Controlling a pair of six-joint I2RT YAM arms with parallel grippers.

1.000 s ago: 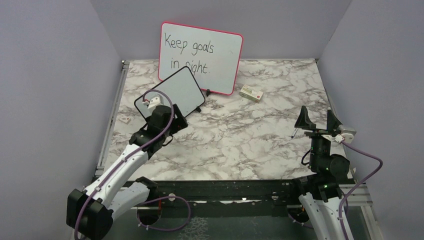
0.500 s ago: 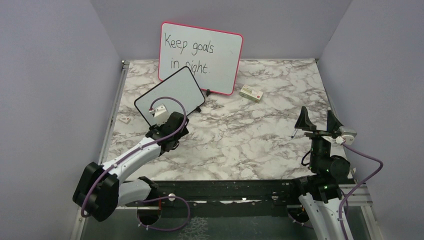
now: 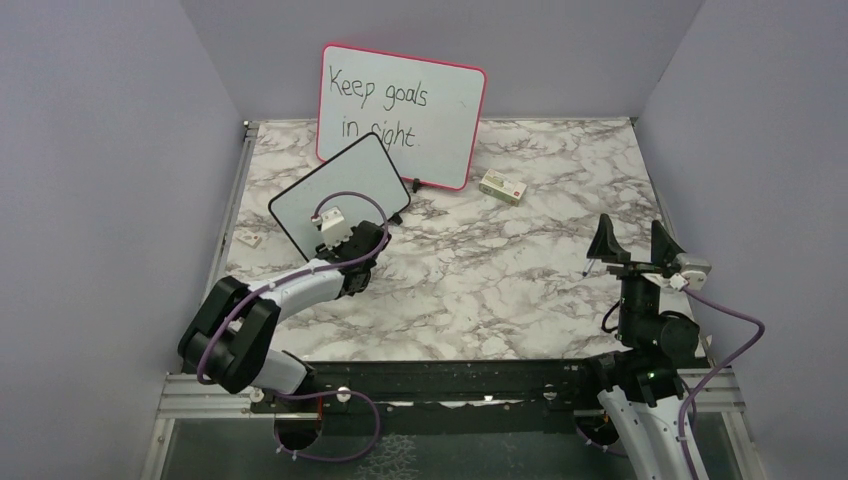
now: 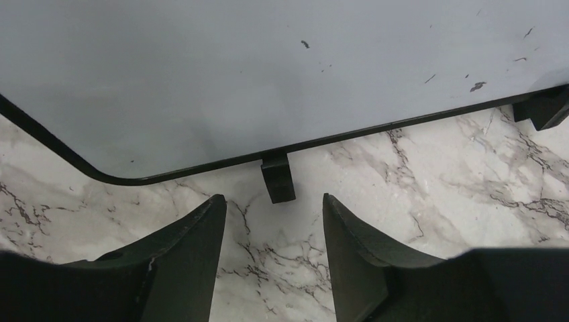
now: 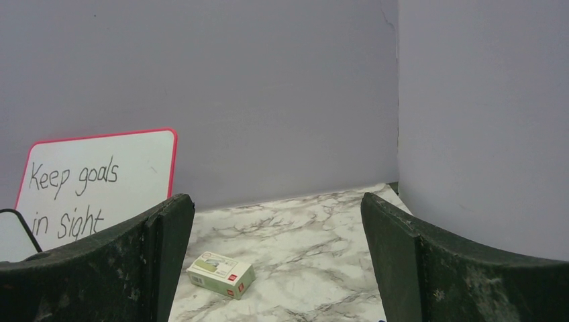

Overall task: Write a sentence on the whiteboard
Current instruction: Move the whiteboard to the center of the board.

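Note:
The small black-framed whiteboard (image 3: pixel 340 185) stands tilted on its feet at the left of the table. Its face (image 4: pixel 268 74) is blank apart from a few dark specks; no blue sentence shows on it. My left gripper (image 3: pixel 342 236) is low in front of the board's bottom edge. In the left wrist view it (image 4: pixel 274 204) is open and empty, just short of one black foot (image 4: pixel 278 178). My right gripper (image 3: pixel 635 243) is raised at the right side, open and empty; it also shows in the right wrist view (image 5: pixel 275 201).
The larger pink-framed whiteboard (image 3: pixel 400 110) reading "Keep goals in sight" leans on the back wall behind the small one; it also shows in the right wrist view (image 5: pixel 100 178). A small green and white box (image 3: pixel 502 186) lies right of it. A small white item (image 3: pixel 250 238) lies by the left edge.
My left arm has folded down and its gripper has moved lower in front of the small whiteboard's bottom edge. The right arm has barely moved.

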